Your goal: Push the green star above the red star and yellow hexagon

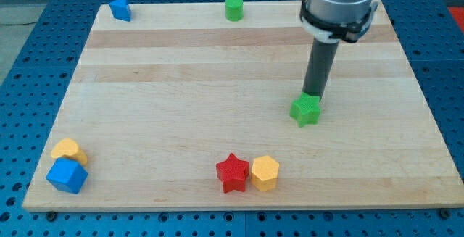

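My tip (313, 96) meets the upper edge of the green star (305, 110), which sits right of centre on the pale wooden board (181, 85); I carry no fingers, only a straight dark rod hanging from a grey cylindrical housing. The red star (233, 172) and the yellow hexagon (264, 173) stand touching side by side near the view's bottom edge, well below and left of the green star, with bare wood between. Far off are a green cylinder (233, 9) and a blue block (120, 9) along the top edge, and a yellow block (67, 150) touching a blue cube (67, 175) at the bottom-left corner. The blocks look smooth and matte; the board shows lengthwise grain.
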{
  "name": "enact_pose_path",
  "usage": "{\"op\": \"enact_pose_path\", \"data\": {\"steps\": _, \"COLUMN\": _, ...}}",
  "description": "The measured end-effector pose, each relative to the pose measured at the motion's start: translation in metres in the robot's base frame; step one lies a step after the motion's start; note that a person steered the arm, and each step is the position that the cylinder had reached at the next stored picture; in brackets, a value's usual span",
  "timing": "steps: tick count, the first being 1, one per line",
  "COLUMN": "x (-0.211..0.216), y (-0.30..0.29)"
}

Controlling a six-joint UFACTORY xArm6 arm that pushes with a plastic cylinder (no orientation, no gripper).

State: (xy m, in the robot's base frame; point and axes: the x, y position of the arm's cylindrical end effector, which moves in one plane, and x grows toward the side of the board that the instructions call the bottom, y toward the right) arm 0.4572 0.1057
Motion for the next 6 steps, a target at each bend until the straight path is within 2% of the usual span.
{"op": "enact_pose_path", "data": {"steps": 4, "x": 0.065, "y": -0.085}}
{"op": "enact_pose_path", "data": {"steps": 5, "x": 0.062, "y": -0.087}}
{"op": "enact_pose_path", "data": {"steps": 6, "x": 0.029, "y": -0.064}}
